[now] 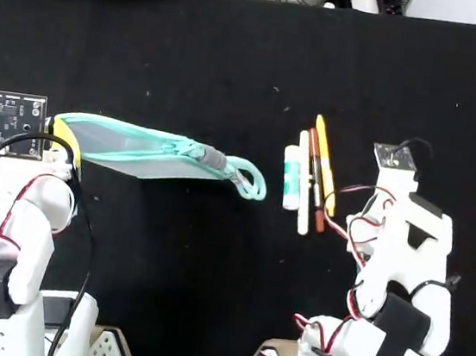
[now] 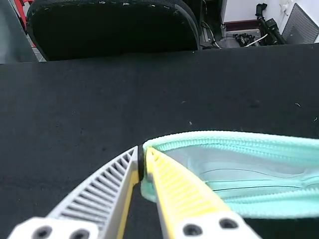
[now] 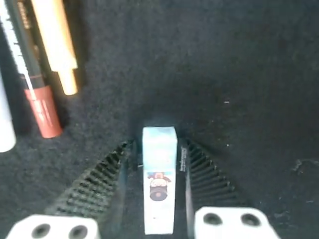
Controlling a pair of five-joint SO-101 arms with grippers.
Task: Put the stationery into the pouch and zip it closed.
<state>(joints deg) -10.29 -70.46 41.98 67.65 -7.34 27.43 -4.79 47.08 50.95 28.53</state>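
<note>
1. Pouch (image 1: pixel 137 153): mint green, lying flat on the black desk (image 1: pixel 234 65), left of centre, with its strap loop (image 1: pixel 254 184) pointing at the stationery.
2. Left wrist view: the two zipper bands are spread apart and pale lining shows between them, so the mouth is open.
3. Left gripper (image 2: pixel 142 162): jaws clenched on the pouch's end edge, opposite the loop.
4. Near the loop but apart from it, side by side: glue stick (image 1: pixel 291 178), white pen (image 1: pixel 304 195), brown pen (image 1: pixel 315 174), yellow pen (image 1: pixel 324 149).
5. Right gripper (image 3: pixel 154 145): jaws flank a small white-and-blue eraser (image 3: pixel 159 174) beside the pen tips. Can't tell if they're clamping it or just straddling it.
6. Eraser sleeve carries a small dark picture and the brown pen's barrel has print, both unreadable.
</note>
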